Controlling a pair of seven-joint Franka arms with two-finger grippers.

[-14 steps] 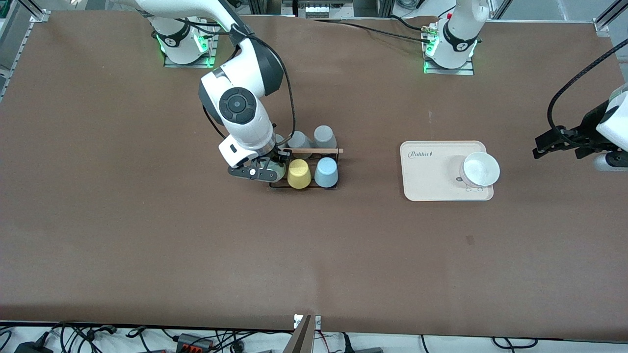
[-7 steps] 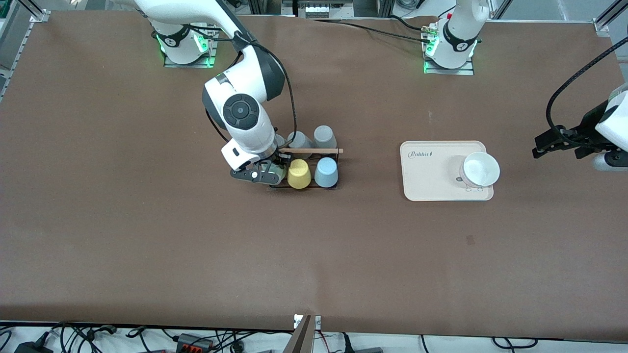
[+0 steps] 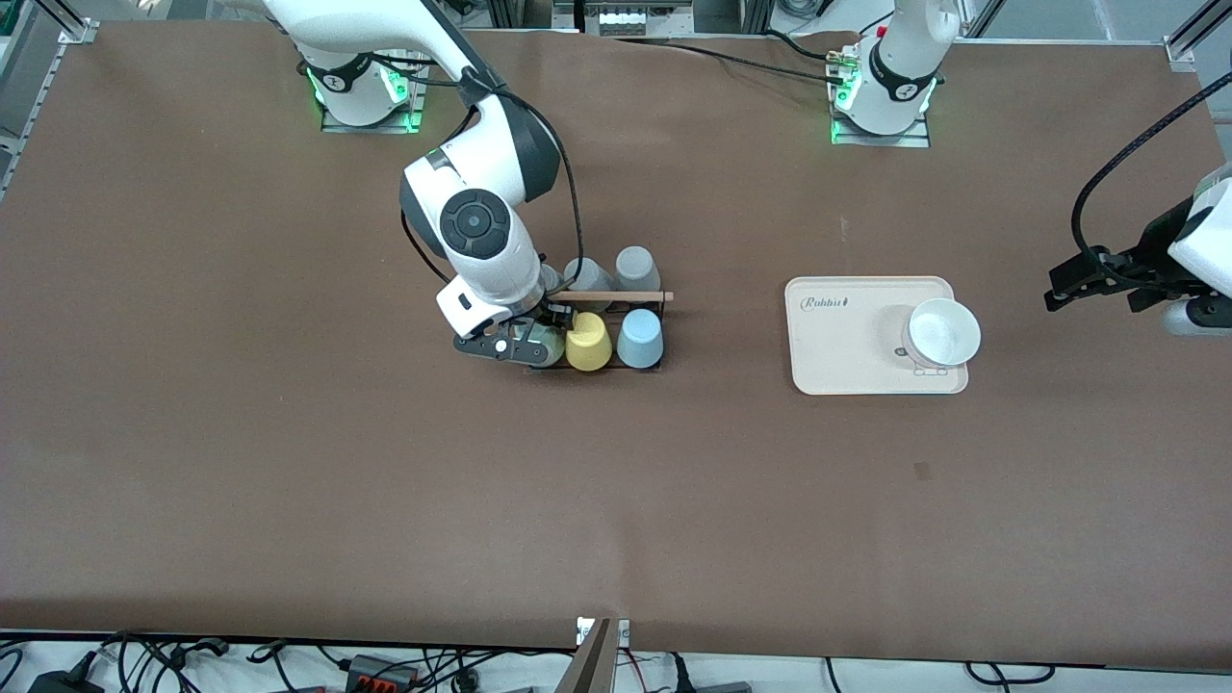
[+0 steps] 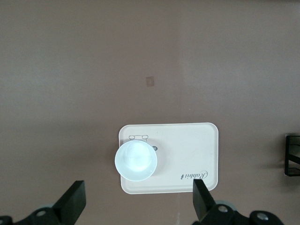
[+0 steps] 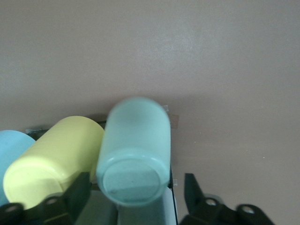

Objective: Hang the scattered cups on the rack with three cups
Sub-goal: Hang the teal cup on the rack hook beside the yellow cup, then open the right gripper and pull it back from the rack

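Right tool [image 3: 535, 344] open around the mint cup [image 5: 135, 150] on the rack [image 3: 643, 369], centre of frame beside the yellow cup [image 3: 588, 342]. Left tool [image 4: 138, 206] open, waiting over bench [image 3: 289, 462], frame's right edge.

- You have the rack [image 3: 616, 327] mid-table, toward the right arm's end.
- The tray [image 3: 847, 337] lies well apart, toward the left arm's end.
- A bowl [image 3: 944, 331] sits on your tray.

Front cam high, faces both bases. Left wrist cam looks down from height on the tray [image 4: 187, 154], shared with front [image 3: 847, 356]. Right wrist cam close on cups.
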